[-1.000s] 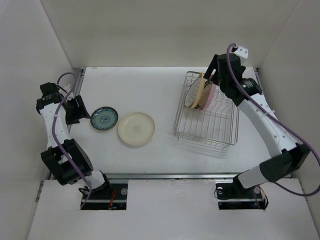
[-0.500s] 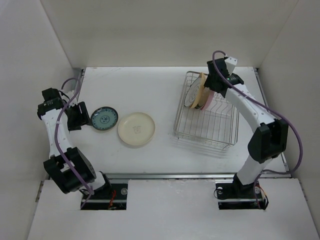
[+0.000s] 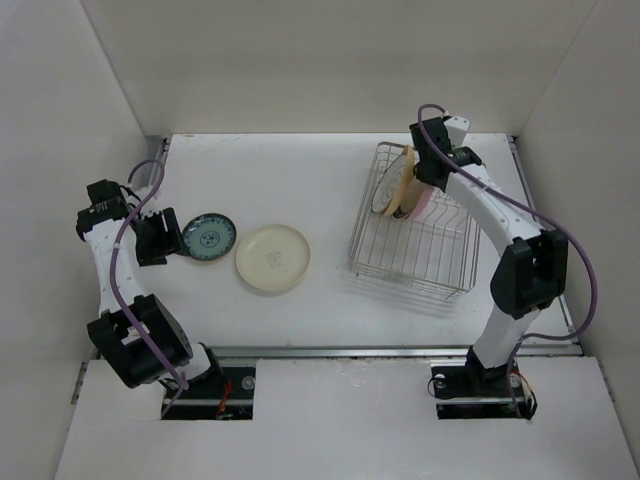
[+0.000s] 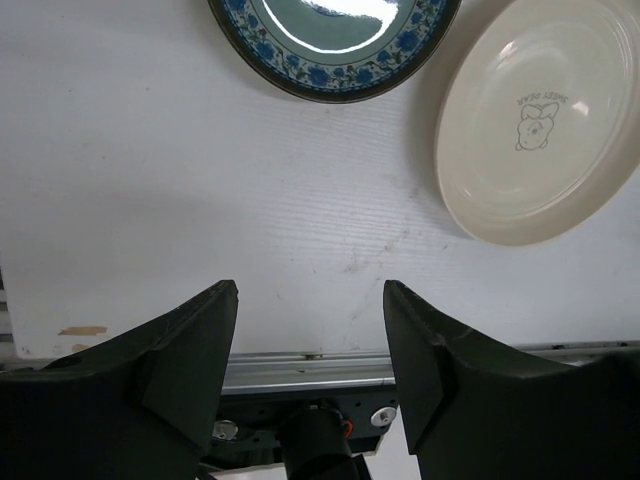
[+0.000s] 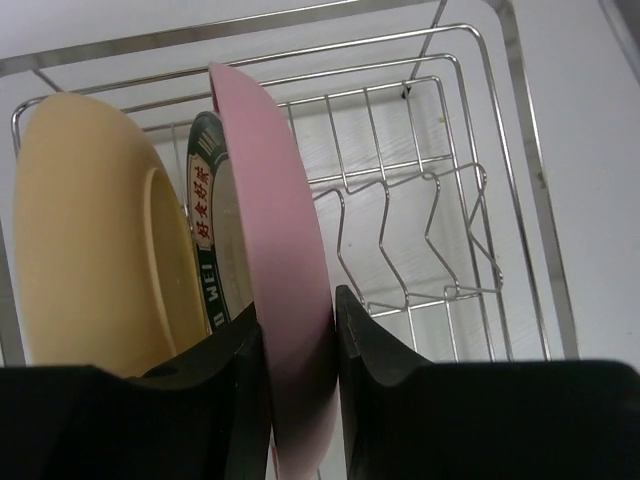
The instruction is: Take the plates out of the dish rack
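The dish rack (image 3: 412, 240) stands at the right and holds four upright plates. My right gripper (image 3: 419, 183) reaches into it from behind. In the right wrist view both black fingers press the rim of the pink plate (image 5: 285, 260), so the right gripper (image 5: 297, 315) is shut on it. To the pink plate's left stand a white dark-rimmed plate (image 5: 212, 250), a yellow-orange plate (image 5: 80, 230) and another white plate. A teal plate (image 3: 208, 237) and a cream plate (image 3: 273, 258) lie flat on the table at the left. My left gripper (image 3: 160, 240) hovers open just left of the teal plate (image 4: 330, 40), with nothing between its fingers (image 4: 200, 340).
White walls close in the table on three sides. A metal rail (image 3: 340, 351) runs along the near edge, also seen in the left wrist view as a rail (image 4: 310, 360). The right part of the rack (image 5: 440, 230) shows bare divider tines.
My right gripper has dropped onto the pink plate's rim and its fingers have closed on it. The left arm has drifted slightly toward the near side, still open.
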You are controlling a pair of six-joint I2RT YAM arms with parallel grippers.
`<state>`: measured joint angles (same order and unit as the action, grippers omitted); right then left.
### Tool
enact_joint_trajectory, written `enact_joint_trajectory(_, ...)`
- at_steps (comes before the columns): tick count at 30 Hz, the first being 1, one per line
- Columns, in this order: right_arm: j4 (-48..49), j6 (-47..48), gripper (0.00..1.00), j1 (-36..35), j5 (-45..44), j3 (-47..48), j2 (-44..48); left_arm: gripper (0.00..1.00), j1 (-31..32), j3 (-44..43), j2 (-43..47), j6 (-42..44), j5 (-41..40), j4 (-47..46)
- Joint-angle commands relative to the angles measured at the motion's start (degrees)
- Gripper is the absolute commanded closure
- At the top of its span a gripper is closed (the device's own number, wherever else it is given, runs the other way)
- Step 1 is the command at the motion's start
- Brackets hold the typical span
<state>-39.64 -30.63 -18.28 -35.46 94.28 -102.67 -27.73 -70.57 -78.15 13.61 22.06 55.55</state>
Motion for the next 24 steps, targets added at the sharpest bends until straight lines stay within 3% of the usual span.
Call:
enact_joint_trajectory(1, -0.09, 0.03, 1.0, -0.61, -8.47, 2.22, 9.32, 0.43, 0.13, -0.19, 2.12, 0.98, 1.58, 2.02)
enact_joint_trajectory(5, -3.95, 1.8, 1.0, -0.61, -14.44, 5.91, 10.83, 0.43, 0.13, -1.24, 2.65, 1.51, 2.11, 3.07)
enact_joint_trajectory(13, -4.48, 4.09, 1.0, -0.61, -10.68, 5.92, 10.3, 0.42, 0.13, -0.71, 3.71, 2.57, 2.63, 4.12)
enact_joint_trajectory(16, -5.63, 2.24, 1.0, -0.61, -13.12, 6.44, 12.93, 0.42, 0.13, -0.71, 4.84, 3.79, 3.59, 4.66)
enact_joint_trajectory(19, -6.15, 2.24, 1.0, -1.66, -18.04, 7.06, 18.11, 0.36, 0.13, -1.33, 4.85, 5.2, 7.53, 6.5)
enact_joint_trajectory(24, -4.76, 3.74, 1.0, -5.44, -21.76, 8.46, 26.71, 0.31, 5.12, -4.22, 5.99, 10.55, 12.38, 11.41)
